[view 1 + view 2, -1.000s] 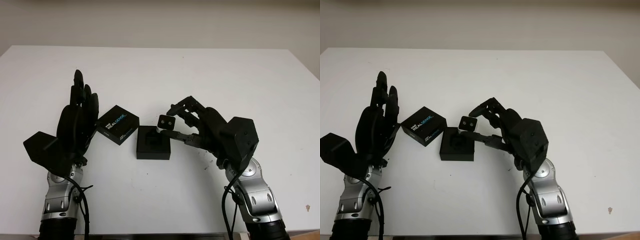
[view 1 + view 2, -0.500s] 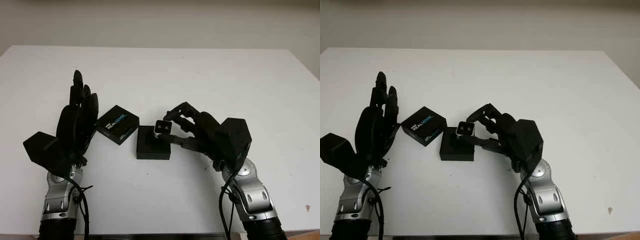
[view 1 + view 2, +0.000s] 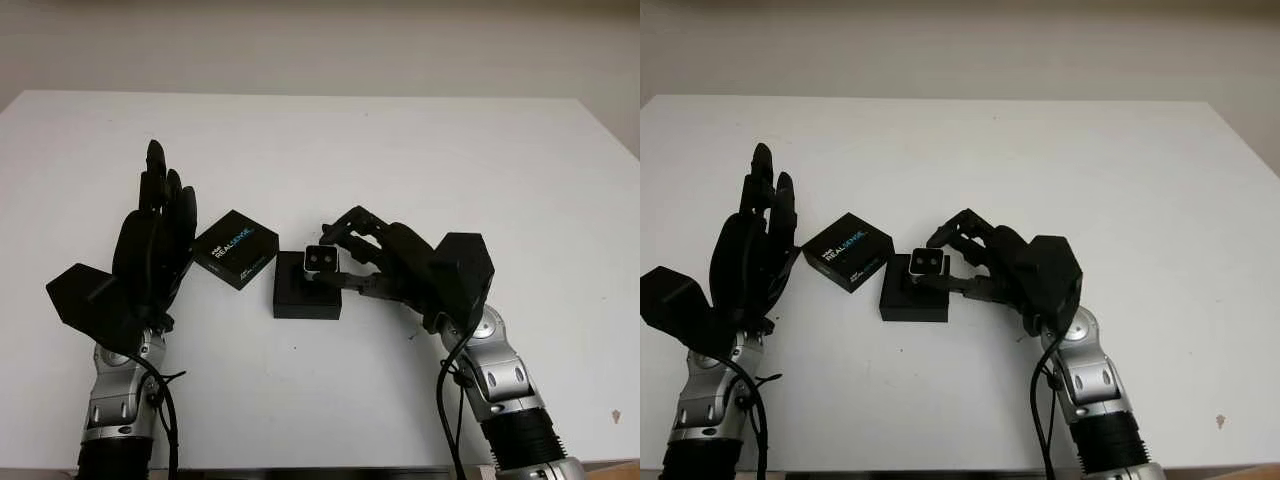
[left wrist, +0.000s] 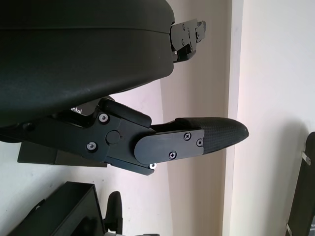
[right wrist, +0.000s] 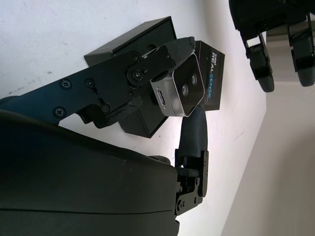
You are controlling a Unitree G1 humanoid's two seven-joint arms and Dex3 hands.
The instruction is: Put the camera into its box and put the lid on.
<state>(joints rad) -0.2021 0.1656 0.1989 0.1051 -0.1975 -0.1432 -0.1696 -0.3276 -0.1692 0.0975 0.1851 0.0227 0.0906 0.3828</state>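
Camera held over the open box, not yet seated

The right robot hand (image 3: 345,262) pinches the small silver camera (image 3: 320,260) just above the black box (image 3: 305,287); the printed lid (image 3: 236,248) lies on the counter (image 3: 420,150) just left (still to go on), beside the open left robot hand (image 3: 155,245).

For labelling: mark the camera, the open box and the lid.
camera (image 3: 321,260), left eye view, on its lens face.
open box (image 3: 303,297), left eye view, on its black top.
lid (image 3: 236,249), left eye view, on its printed top.
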